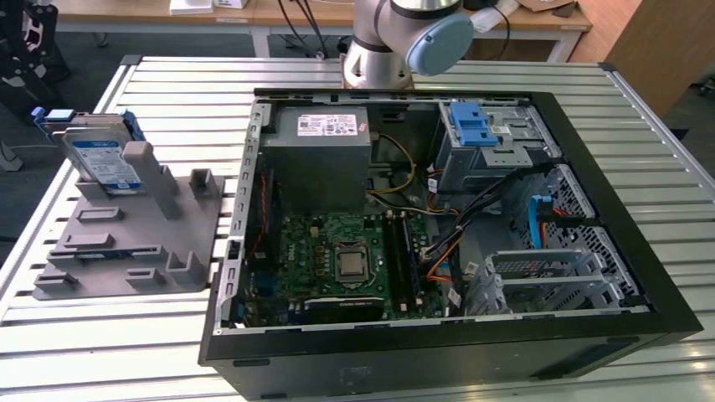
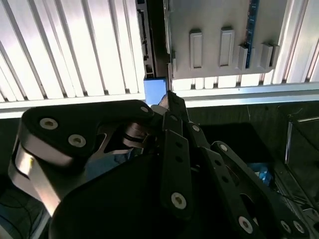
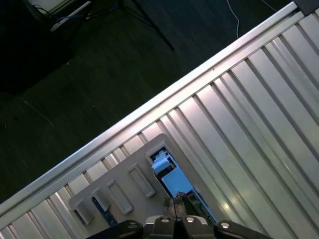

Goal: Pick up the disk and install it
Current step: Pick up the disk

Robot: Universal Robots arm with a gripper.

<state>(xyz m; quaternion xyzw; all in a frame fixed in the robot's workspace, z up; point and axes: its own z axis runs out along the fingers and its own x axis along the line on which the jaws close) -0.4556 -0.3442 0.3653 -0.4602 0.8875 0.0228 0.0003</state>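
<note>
Disk (image 1: 103, 159) not picked yet: it stands on edge in a slot at the far end of the grey fixture (image 1: 123, 243). The fixture sits on the slatted table (image 1: 167, 92), to the exterior view's left of the open PC case (image 1: 604, 335). Blue carrier shows round the disk's edges. Gripper (image 2: 169, 99) hangs above the fixture, clear of the disk. In both wrist views the disk's blue end lies just past the fingertips. Fingers (image 2: 175, 139) are pressed together at the tips with nothing between them. In the exterior view the arm (image 1: 391, 42) rises from behind the case and runs off the top edge. Inside the case: grey power supply (image 1: 324, 142) against the far wall, motherboard (image 1: 347, 260) nearer the camera, drive cage (image 1: 514, 146) with a blue latch (image 1: 475, 126) in the far corner toward the exterior view's right.
</note>
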